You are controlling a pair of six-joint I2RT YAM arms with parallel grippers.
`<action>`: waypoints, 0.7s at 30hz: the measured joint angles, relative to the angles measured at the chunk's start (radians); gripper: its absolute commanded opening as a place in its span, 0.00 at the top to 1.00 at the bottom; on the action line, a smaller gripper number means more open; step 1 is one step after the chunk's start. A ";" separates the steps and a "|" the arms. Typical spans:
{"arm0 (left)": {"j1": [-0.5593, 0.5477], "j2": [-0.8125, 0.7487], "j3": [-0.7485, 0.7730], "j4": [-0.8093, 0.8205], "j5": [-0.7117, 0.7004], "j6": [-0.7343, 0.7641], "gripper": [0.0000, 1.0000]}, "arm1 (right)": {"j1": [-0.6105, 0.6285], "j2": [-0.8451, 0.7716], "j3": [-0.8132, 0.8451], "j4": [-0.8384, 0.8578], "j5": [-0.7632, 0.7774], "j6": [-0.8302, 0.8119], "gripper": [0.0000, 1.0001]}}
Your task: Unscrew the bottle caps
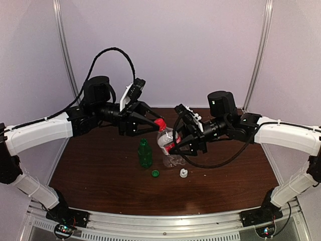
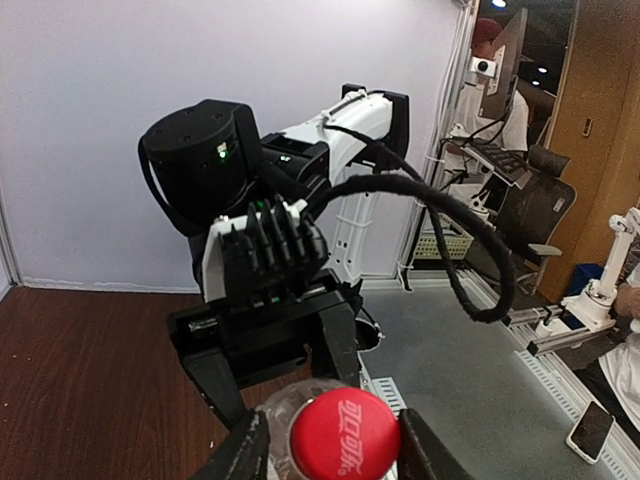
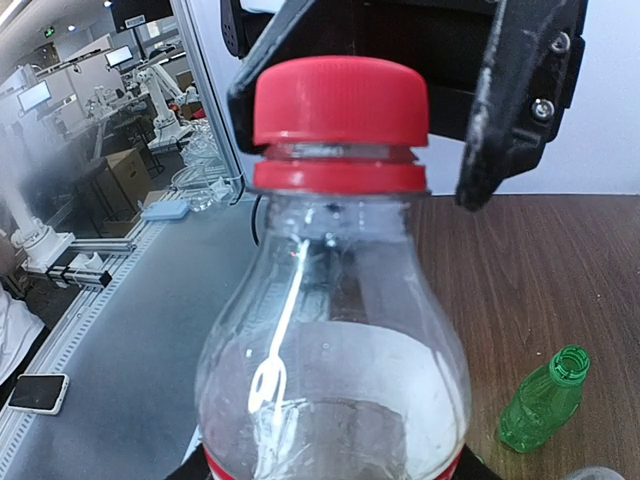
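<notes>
The left gripper [image 1: 152, 122] has its jaws narrowed around the red cap [image 2: 344, 437] but not clamped. One of its fingers [image 3: 500, 110] stands a little off the cap's side, while the other looks to lie against it. The cap sits right between those fingers, screwed down on its bottle with the tamper ring beneath it.

The cap is hard plastic with a ribbed skirt. It will probably resist at first and then turn freely, so the ribs on its sides are the place to pinch rather than the smooth top. White script is printed on that top. It looks like the Coca-Cola logo in Chinese characters.

The red-label bottle [image 3: 335, 330] reaches from the left gripper's fingers down into the right gripper [image 1: 176, 145]. That gripper is closed on the bottle's body at the red label [image 1: 168, 146], and holds it tilted above the table [image 1: 100, 165]. The bottle is thin, clear and apparently empty. It should be light, slippery and easy to crush or twist, so the stiffer banded waist is a sound place to hold it. No writing on the label can be made out.

Below the two grippers a green bottle [image 1: 145, 153] stands uncapped. The green cap [image 1: 155, 173] and the white cap [image 1: 183, 173] lie loose nearer the arm bases.
</notes>
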 measured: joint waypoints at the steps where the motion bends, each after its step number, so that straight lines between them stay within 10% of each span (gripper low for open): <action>1: -0.001 0.000 0.000 0.000 0.002 0.000 0.64 | 0.000 0.000 0.000 0.000 0.001 0.001 0.51; 6: -0.003 0.000 0.000 0.011 -0.008 0.003 0.85 | -0.001 0.000 0.000 -0.003 0.018 0.008 0.53; 12: 0.000 0.000 0.000 0.025 -0.100 -0.047 0.85 | -0.006 -0.014 0.001 -0.002 0.127 0.006 0.54; 21: -0.069 -0.004 0.015 -0.054 -0.663 -0.286 0.76 | -0.002 -0.033 -0.022 0.030 0.536 0.016 0.56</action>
